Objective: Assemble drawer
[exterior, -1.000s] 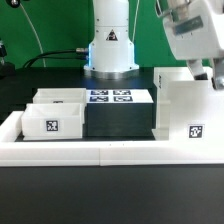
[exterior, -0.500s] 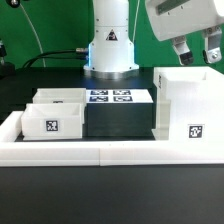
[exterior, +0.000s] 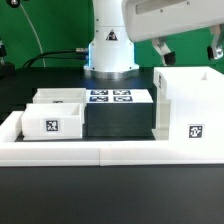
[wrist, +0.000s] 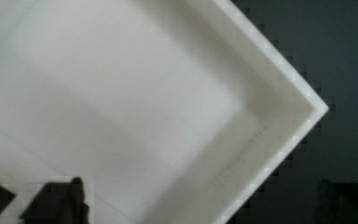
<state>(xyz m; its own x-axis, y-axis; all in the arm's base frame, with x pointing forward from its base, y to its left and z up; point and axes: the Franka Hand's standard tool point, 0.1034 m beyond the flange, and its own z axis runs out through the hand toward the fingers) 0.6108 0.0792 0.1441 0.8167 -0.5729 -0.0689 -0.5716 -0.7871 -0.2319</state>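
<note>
- Spotted gripper (exterior: 188, 48) spread wide, empty, above box shell (exterior: 190, 105).
- Logged shell as smooth white plastic, square-cornered, tagged, on the exterior view's right.
- Found rectangular open-top front tray (exterior: 52, 120) and rear tray (exterior: 60, 97) on the exterior view's left.

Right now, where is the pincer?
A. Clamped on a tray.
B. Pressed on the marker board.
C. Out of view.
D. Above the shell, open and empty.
D: in the exterior view the pincer hangs above the shell, its fingers apart with nothing between them.
</note>
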